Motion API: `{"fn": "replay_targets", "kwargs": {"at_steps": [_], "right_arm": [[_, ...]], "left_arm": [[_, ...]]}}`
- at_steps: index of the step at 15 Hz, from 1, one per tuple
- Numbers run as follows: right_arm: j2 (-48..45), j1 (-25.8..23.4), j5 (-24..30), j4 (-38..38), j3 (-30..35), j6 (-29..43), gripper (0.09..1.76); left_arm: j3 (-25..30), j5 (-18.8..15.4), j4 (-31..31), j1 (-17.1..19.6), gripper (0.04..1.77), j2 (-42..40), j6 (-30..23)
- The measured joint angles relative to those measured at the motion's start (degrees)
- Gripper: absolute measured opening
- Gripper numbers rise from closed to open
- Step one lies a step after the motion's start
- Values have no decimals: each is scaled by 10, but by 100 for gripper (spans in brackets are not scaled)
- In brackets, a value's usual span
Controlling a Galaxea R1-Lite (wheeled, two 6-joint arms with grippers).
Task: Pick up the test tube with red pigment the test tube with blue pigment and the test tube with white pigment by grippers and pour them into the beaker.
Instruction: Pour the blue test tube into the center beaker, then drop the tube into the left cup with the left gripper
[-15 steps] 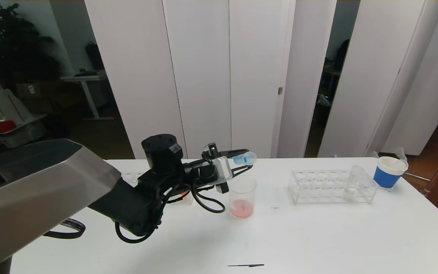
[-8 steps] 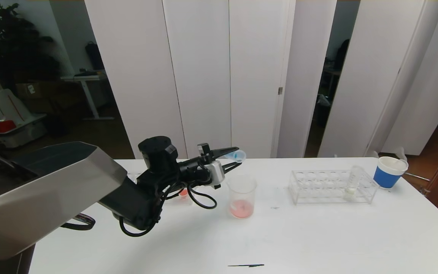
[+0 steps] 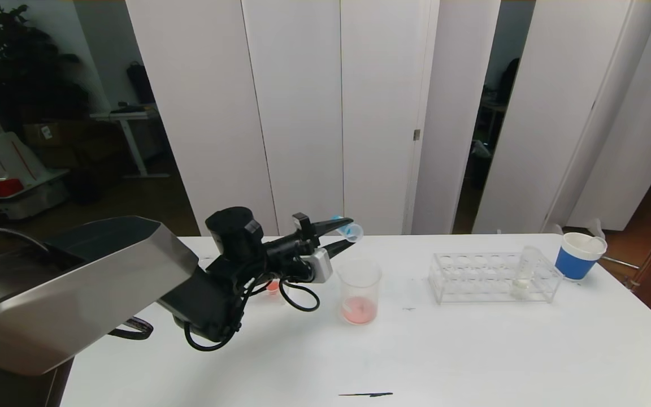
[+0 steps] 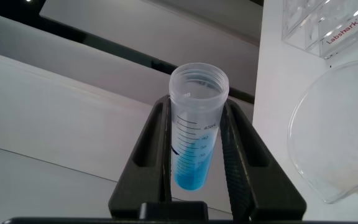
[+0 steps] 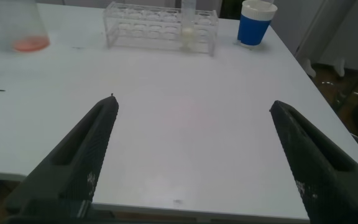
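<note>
Blue-pigment test tube [image 4: 193,140] pinched between left gripper [image 3: 341,236] fingers, hovering at 11 o'clock of beaker [image 3: 359,291] on worktop [image 3: 472,350]. Right gripper [image 5: 194,158] fingers spread, idle. Risk: mouth off-centre from rim, spilling blue.

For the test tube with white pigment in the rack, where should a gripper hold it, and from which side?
Judging by its pose, grip the test tube with white pigment on its clear upper part, coming from above: it stands in the rack, whose walls surround its base.
</note>
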Motion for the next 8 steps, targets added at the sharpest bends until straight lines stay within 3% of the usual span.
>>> {"fn": "replay_targets", "kwargs": {"at_steps": [8], "right_arm": [[0, 0, 0, 0, 0, 0, 175]], "left_arm": [[-14, 4, -2, 16, 57, 10, 61]]}}
